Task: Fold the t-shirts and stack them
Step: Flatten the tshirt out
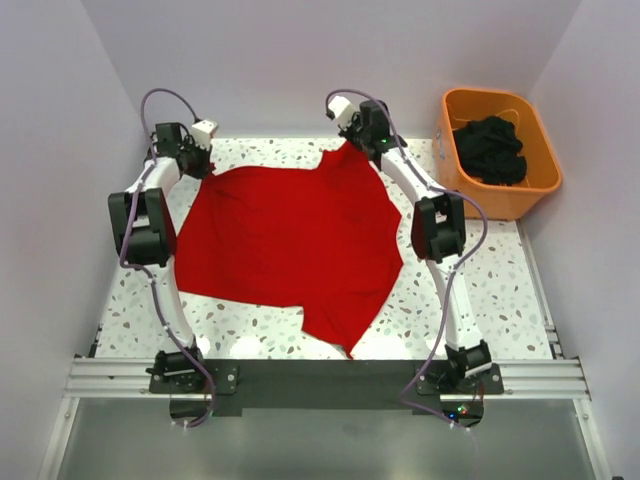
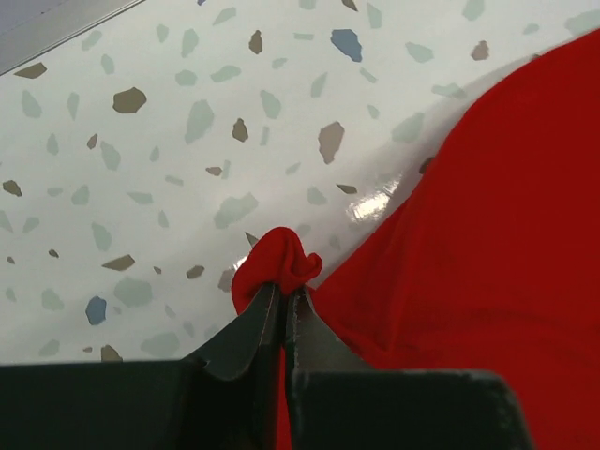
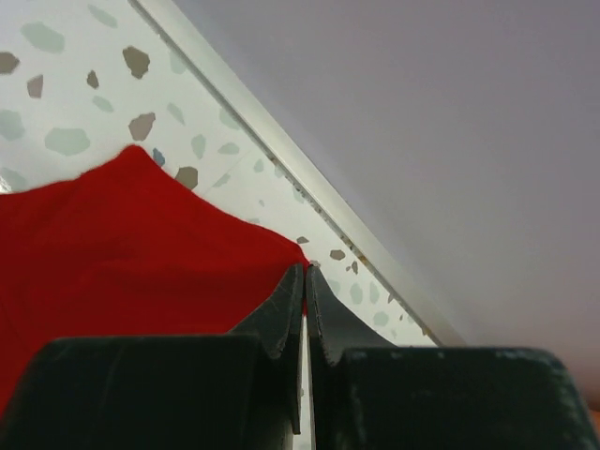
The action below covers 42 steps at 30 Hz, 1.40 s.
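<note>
**Both claws pinching the far corners of the red shirt**

The speckled table (image 1: pixel 500 290) is carrying the red t-shirt (image 1: pixel 285 240), which is lying spread over its middle. An orange tub (image 1: pixel 500 203) is standing at the far right corner, holding dark clothes (image 1: pixel 490 150). The left gripper (image 2: pixel 285 295) is squeezing a small bunch of cloth at the shirt's far left corner, its jaws pressed together. The right gripper (image 3: pixel 306 274) is likewise clamping tight on the far right corner, near the back wall.

The t-shirt (image 1: pixel 290 245) lies spread across the tabletop's (image 1: pixel 500 295) middle; the tub (image 1: pixel 505 202) stands at its far right corner, clothes (image 1: pixel 490 150) inside.
</note>
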Available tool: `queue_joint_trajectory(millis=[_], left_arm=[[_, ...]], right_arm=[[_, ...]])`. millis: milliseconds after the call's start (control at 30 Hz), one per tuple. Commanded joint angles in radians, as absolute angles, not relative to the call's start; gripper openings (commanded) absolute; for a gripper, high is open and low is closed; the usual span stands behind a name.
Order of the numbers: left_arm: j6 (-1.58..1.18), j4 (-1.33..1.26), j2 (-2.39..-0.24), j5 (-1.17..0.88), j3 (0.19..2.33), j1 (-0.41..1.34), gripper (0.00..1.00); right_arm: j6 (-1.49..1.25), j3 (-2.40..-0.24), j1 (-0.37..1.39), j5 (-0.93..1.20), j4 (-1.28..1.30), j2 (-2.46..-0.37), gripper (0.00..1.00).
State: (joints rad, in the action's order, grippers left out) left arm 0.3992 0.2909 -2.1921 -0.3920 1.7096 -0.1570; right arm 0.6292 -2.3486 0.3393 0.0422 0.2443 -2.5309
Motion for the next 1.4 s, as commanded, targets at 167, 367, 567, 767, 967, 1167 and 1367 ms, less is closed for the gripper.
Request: queue_joint_trajectory(millis=[167,367,567,767,967,1167,1367], left_arm=[[0.292,0.244,-2.284,-0.197,1.882,-0.17,0.37],[0.244,0.288,-2.178,-0.196,1.862,-0.216,0.58],[0.388,0.475,-2.002,-0.38,1.731,-0.239,0.58],[0.463,0.594,-1.916,-0.403,1.592,-0.239,0.65],[0.5,0.666,-1.942,-0.451,1.542,-0.241,0.63],[0.488,0.666,-1.985,-0.425,1.494,-0.239,0.59],[0.427,0.627,-1.99,-0.308,1.44,-0.245,0.58]], right_arm=[[0.718,-2.419,0.382,-0.218,0.005,-2.574,0.72],[0.625,-2.326,0.365,-0.218,0.161,-2.407,0.93],[0.485,-2.18,0.322,-0.085,0.607,-2.203,0.8],[0.356,-2.171,0.249,0.067,0.9,-2.21,0.6],[0.313,-2.092,0.239,0.156,0.94,-2.252,0.43],[0.304,-2.011,0.241,0.103,0.891,-2.29,0.38],[0.345,-1.98,0.221,-0.086,0.842,-2.358,0.36]])
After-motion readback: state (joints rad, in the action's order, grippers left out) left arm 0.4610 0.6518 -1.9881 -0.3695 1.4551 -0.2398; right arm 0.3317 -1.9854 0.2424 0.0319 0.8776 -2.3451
